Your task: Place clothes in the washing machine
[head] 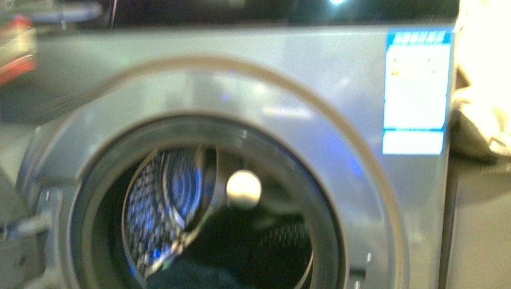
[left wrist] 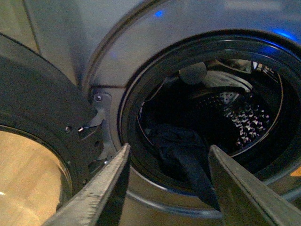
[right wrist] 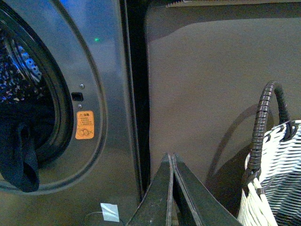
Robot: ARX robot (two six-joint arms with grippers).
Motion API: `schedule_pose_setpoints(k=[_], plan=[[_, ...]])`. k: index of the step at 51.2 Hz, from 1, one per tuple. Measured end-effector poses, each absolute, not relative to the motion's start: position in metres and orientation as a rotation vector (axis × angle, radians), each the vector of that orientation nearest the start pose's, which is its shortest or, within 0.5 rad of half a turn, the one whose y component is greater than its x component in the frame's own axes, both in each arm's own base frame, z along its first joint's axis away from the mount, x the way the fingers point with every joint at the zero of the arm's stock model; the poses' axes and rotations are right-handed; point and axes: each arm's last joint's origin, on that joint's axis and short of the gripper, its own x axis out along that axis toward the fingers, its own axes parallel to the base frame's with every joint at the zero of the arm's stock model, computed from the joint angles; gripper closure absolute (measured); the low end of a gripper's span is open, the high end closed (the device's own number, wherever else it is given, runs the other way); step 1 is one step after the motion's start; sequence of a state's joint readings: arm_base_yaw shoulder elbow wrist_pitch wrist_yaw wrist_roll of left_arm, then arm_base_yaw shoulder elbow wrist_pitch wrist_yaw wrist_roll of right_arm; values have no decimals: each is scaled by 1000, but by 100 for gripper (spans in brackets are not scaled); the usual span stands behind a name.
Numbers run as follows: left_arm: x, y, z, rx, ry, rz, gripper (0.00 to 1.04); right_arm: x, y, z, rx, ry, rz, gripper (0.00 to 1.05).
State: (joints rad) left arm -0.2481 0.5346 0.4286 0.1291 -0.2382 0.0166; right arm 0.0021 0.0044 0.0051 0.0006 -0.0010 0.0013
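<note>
Left gripper fingers spread wide apart, nothing between them, hanging in front of the washing machine opening. Door swung open to one side on its hinge, glass showing a warm tan reflection. Dark blue clothes lie in the drum, one end draped out over the black door seal and hanging down the front. Perforated steel visible deep in the drum. Round pale disc near the drum's back, possibly a reflection, too blurred to tell.
</note>
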Motion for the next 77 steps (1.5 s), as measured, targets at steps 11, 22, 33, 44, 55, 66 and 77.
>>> schedule_pose_setpoints(k=[11, 22, 33, 44, 55, 66, 77], plan=[[129, -17, 233, 8, 14, -8, 92, 98, 0, 165, 1, -1, 2, 102], [121, -4, 210, -1, 0, -24, 101, 98, 0, 165, 1, -1, 2, 102], [116, 0, 194, -1, 1, -2, 101, 98, 0, 165, 1, -1, 1, 102], [111, 0, 184, -1, -3, -2, 101, 98, 0, 165, 1, -1, 1, 102], [103, 0, 177, -1, 11, -2, 101, 98, 0, 165, 1, -1, 1, 102], [97, 0, 169, -2, -10, -2, 101, 98, 0, 165, 1, -1, 1, 102], [97, 0, 169, -1, -13, -2, 101, 98, 0, 165, 1, -1, 1, 102]])
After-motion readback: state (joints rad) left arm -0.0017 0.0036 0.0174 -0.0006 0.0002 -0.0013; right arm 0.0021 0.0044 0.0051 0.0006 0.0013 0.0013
